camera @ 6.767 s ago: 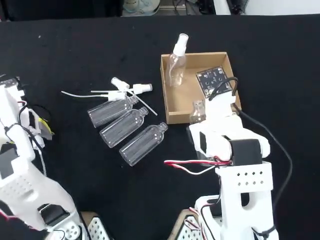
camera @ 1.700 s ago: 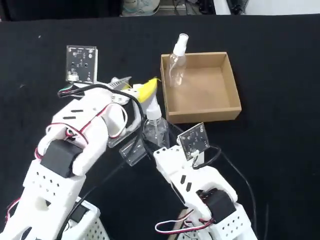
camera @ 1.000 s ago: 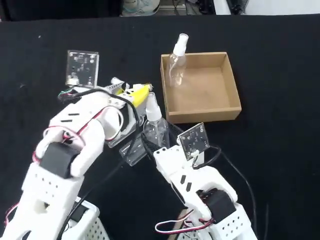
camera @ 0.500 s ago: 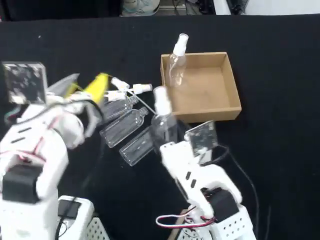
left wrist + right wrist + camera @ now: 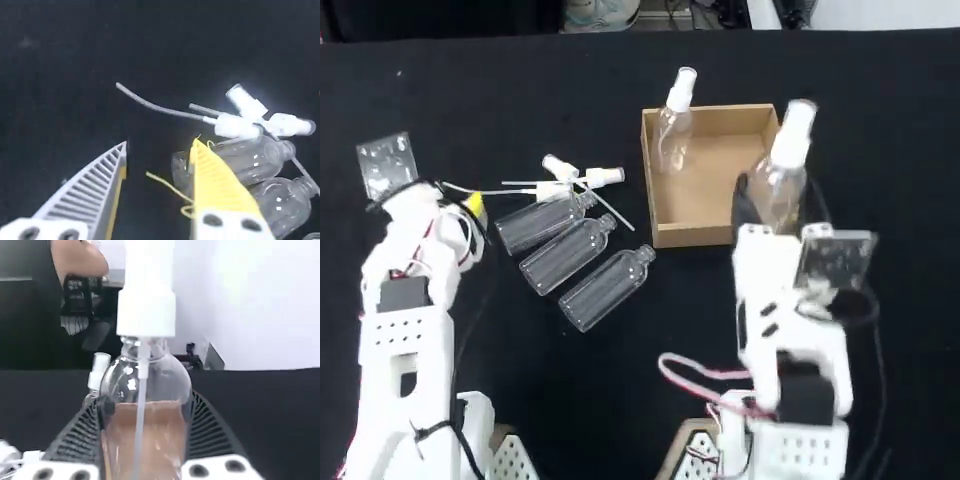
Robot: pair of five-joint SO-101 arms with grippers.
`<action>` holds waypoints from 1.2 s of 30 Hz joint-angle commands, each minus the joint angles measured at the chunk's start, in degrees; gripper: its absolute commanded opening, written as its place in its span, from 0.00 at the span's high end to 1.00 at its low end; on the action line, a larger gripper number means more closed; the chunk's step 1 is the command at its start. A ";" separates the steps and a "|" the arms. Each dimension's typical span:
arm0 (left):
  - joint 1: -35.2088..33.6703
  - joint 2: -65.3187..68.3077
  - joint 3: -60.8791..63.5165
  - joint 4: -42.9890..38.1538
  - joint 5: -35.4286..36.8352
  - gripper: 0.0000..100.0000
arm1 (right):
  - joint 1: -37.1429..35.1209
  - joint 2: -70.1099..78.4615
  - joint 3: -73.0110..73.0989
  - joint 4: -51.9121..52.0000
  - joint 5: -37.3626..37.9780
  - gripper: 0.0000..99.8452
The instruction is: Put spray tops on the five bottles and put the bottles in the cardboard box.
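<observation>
Status: cardboard box [image 5: 715, 200] has one capped bottle [image 5: 670, 130] standing in its far left corner. The right gripper [image 5: 147, 412] is clamped on a second capped bottle [image 5: 778, 180], upright over the box's right wall, not yet set in. The left gripper [image 5: 157, 165] has jaws apart, empty, just beside three open bottles [image 5: 570, 250] lying on the table. Loose spray tops [image 5: 570, 178] lie at their necks. My read: two capped, one boxed; three left to cap and box.

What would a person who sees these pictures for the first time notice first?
The right gripper holds a spray-topped bottle upright above the cardboard box. A second topped bottle stands in its far corner. Three open bottles lie left of the box, beside loose spray tops.
</observation>
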 commanded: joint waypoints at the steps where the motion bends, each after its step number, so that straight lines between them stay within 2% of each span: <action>1: -0.48 -0.09 3.30 -5.89 0.18 0.80 | 1.14 11.38 0.22 -16.18 0.53 0.99; 7: -0.40 -0.09 8.31 -11.52 0.18 0.80 | 1.32 32.31 0.57 -40.79 0.53 0.99; 13: -0.57 -0.09 11.91 -16.26 4.92 0.80 | 1.41 54.99 -4.88 -56.62 0.62 0.99; 18: -0.48 -0.09 12.18 -16.35 5.54 0.80 | 1.41 69.14 -10.24 -64.09 0.62 0.99; 25: -0.48 0.00 12.18 -16.53 5.54 0.80 | 0.44 77.93 -11.30 -69.27 0.62 0.99; 36: -0.75 0.00 12.18 -16.53 5.36 0.80 | -0.62 96.92 -21.93 -79.82 0.62 0.99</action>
